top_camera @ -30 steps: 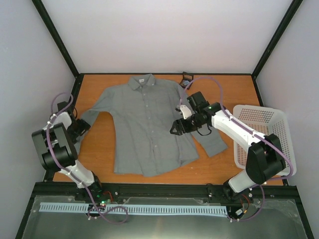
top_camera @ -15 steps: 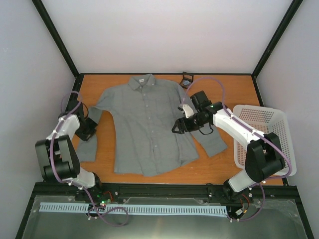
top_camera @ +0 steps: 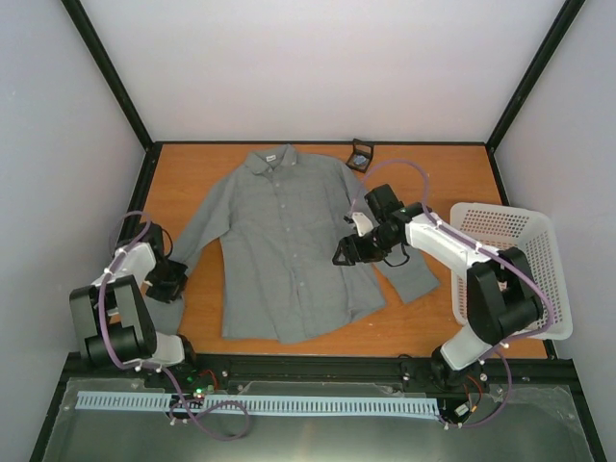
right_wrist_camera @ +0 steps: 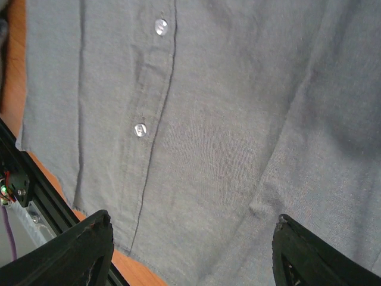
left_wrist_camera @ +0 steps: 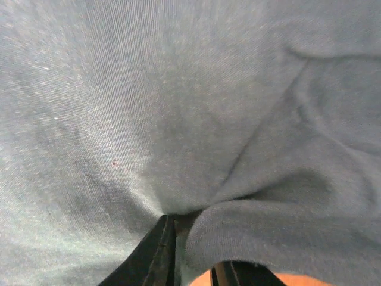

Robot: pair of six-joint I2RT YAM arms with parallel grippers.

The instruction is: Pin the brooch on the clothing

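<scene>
Pinching the large grey button-up shirt (top_camera: 279,241) by one sleeve (top_camera: 190,241), the left pincer (left_wrist_camera: 193,262) grips cloth — the right pincer (right_wrist_camera: 191,229) hangs spread, empty; pinning not begun.

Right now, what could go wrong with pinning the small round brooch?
The left gripper is shut on a sleeve of the grey long-sleeved button-up shirt; a pull could drag or bunch the fabric. The right gripper hangs open above the shirt front, while the small dark brooch sits apart beyond the shoulder; reaching for it might snag the cloth.

One shirt (top_camera: 279,241), one basket (top_camera: 501,206), one black holder (top_camera: 361,154)
</scene>
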